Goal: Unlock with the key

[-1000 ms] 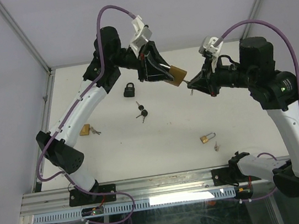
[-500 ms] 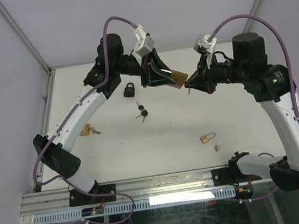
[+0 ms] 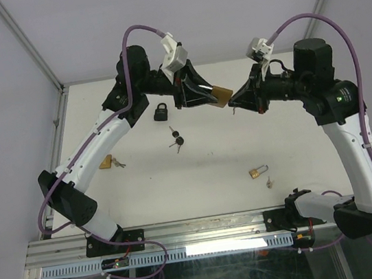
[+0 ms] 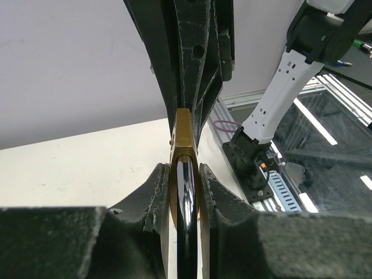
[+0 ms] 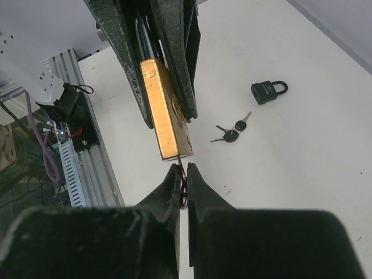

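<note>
Though indistinct overhead, key [image 5: 182, 170] at padlock [image 5: 163, 110] base.

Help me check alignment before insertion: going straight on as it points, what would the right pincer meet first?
The brass padlock that the left pincer holds; the right pincer, shut on the key, points at its bottom end. Whether they touch is unclear.

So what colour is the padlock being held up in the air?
The padlock is brass gold; the right wrist view shows it best.
</note>
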Robot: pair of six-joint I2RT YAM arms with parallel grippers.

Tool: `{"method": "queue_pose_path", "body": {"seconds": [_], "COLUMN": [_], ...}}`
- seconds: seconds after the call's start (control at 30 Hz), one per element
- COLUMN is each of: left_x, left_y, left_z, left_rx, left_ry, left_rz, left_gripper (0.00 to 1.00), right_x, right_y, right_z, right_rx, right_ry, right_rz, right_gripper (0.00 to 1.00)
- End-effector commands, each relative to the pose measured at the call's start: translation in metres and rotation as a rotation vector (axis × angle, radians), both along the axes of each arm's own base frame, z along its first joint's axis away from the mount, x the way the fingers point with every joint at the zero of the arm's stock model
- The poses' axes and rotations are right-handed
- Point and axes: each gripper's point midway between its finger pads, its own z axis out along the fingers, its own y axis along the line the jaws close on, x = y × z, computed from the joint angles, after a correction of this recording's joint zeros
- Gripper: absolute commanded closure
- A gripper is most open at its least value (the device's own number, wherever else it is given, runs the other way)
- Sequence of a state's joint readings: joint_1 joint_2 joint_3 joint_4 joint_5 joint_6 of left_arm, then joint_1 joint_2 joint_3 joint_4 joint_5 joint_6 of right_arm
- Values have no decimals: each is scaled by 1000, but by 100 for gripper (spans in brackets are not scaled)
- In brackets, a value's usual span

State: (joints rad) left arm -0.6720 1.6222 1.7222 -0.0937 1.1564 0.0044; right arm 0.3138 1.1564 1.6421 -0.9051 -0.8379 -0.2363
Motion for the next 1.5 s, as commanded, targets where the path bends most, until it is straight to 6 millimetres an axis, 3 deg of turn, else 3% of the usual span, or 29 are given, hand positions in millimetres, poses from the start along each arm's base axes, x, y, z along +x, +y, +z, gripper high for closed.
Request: {"method": "queue_pose_path", "body": {"seconds": [0.0,0.13,0.27,0.47,0.6,0.63,0.73,0.93,1.13,1.3,1.47], "left_x": [-12,-6,-15,-26,-25,-23,-11,1,-1,-2,-5], "left_y": [-23,-16,-25,-39,-37,-35,-25,-4,0,3,6], "left_z": [-21,-10,-9,-40,-37,-35,-25,0,3,5,11], "left_rx": [-14,-61,-75,-3,-22,-26,-43,-106,-125,-138,-165], "left_ry": [78,89,23,77,75,74,100,109,89,81,73], "left_rz": [-29,-7,-22,-39,-22,-11,34,99,102,94,89], "left_gripper": [100,100,100,100,100,100,100,100,100,100,100], "right_x": [-12,-11,-11,-2,-5,-5,-4,-8,-10,-5,-5], "right_y": [22,10,19,25,25,23,11,-9,-10,-11,-18], "right_z": [63,50,55,67,66,62,44,9,-3,-2,-15], "right_rx": [137,94,160,180,170,149,83,6,31,33,20], "right_ry": [-324,-371,-353,-372,-357,-361,-355,-276,-210,-203,-171], "right_rz": [175,122,168,194,218,208,140,48,26,11,25], "right_gripper": [100,100,100,100,100,97,62,39,4,3,11]}}
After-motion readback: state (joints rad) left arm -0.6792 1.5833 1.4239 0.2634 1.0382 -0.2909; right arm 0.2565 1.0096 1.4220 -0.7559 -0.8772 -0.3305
